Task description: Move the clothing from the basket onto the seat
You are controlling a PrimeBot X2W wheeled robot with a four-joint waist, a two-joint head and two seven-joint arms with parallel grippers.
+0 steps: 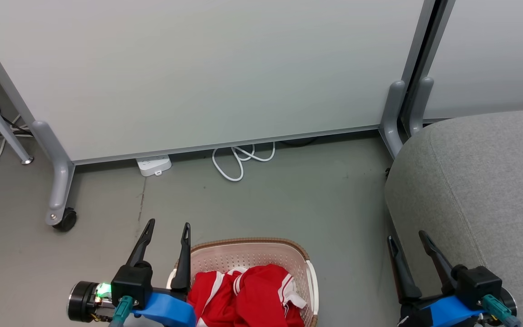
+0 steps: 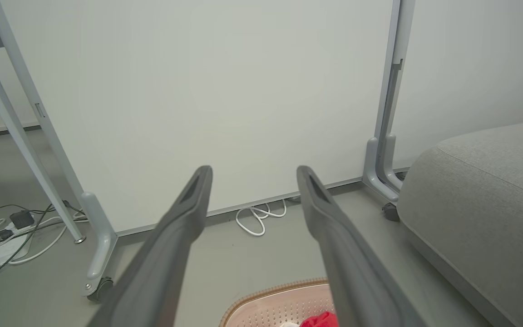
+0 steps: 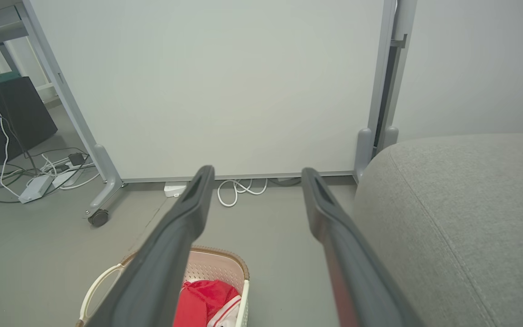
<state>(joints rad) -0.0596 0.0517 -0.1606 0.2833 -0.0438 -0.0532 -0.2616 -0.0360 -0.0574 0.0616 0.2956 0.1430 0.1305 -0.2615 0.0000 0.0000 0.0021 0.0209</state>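
Observation:
The red clothing [image 1: 248,295] with white stripes lies bunched inside the cream basket [image 1: 261,247] on the floor, at the bottom centre of the head view. My left gripper [image 1: 168,227] hangs open just left of the basket's rim, nothing between its fingers. My right gripper [image 1: 409,238] is open too, at the near left edge of the light grey seat [image 1: 484,181]. The right wrist view shows the basket [image 3: 232,263] and the clothing [image 3: 202,295] low between its fingers [image 3: 180,231], and the seat [image 3: 461,218] to the right. In the left wrist view the basket's rim [image 2: 270,290] peeks in below.
A white partition panel [image 1: 207,72] on grey wheeled legs [image 1: 59,186] stands behind the basket. A white power strip [image 1: 154,165] and a coiled white cable [image 1: 241,159] lie at its foot. More cables [image 3: 39,177] and a dark box [image 3: 12,113] sit far left.

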